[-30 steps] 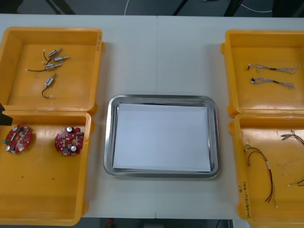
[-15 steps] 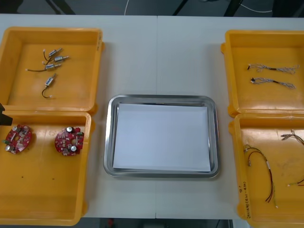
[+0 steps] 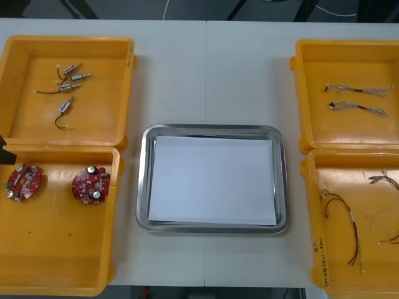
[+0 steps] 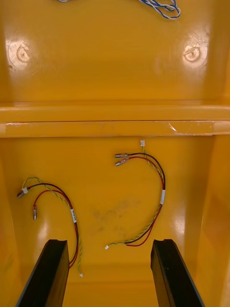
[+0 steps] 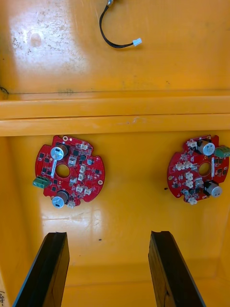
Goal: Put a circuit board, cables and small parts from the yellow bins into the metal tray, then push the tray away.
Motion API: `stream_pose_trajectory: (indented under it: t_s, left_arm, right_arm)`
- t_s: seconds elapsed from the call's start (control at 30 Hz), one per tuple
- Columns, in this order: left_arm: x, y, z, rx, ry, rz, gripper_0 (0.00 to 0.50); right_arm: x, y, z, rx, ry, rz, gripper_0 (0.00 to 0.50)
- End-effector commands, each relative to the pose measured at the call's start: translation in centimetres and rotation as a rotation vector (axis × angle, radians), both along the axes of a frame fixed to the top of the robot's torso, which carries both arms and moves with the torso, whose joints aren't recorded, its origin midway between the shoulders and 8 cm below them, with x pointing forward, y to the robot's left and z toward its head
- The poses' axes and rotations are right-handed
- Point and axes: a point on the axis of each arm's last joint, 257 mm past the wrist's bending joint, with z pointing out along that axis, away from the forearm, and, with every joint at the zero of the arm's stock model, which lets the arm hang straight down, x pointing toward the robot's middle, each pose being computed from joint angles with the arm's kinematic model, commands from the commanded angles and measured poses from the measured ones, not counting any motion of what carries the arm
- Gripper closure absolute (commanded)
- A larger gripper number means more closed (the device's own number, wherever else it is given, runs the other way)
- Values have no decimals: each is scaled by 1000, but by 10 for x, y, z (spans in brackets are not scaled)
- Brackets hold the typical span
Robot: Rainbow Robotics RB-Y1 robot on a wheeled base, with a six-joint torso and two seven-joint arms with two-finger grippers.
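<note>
Hovering over the near left bin (image 3: 56, 243), the left hand (image 5: 108, 235) is released, its two black fingers (image 5: 48, 268) standing well apart with nothing between them. Two round red circuit boards (image 5: 69, 171) lie flat on that bin's floor, just beyond the fingertips and apart from each other. From above, the left board (image 3: 24, 182) sits close to the bin's left wall and the right board (image 3: 91, 185) nearer the tray side.

Across the rim, the far left bin (image 3: 68, 40) holds four small metal parts (image 3: 67, 88) in a loose cluster. A short black cable (image 5: 112, 36) with a white plug curls on its floor.

The right hand (image 4: 109, 242) hangs over the near right bin (image 3: 336, 174), also released, fingers spread and grasping nothing. Two red and yellow cables (image 4: 163, 195) lie on the floor there. One curves in a long arc whose near end rests between the fingertips, and the second cable (image 4: 73, 216) runs down just beside one finger.

In the far right bin (image 3: 349, 134), two twisted blue and white cables (image 3: 358, 90) lie side by side, running left to right.

The metal tray (image 3: 212, 129) sits in the middle of the bench (image 3: 206, 68) between the two pairs of bins. It has a shiny rim and is white inside, with nothing in it yet
</note>
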Motion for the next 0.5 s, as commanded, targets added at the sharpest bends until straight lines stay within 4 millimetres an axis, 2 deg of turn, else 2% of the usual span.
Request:
stream_pose_trajectory:
  t_s: [0.03,0.5]
  left_arm:
    - [5,5,17,5,-20,58,11]
    - [5,5,17,5,-20,58,11]
  right_arm:
    - [-2,-4,4,-21,3,-13,0]
    - [-2,-4,4,-21,3,-13,0]
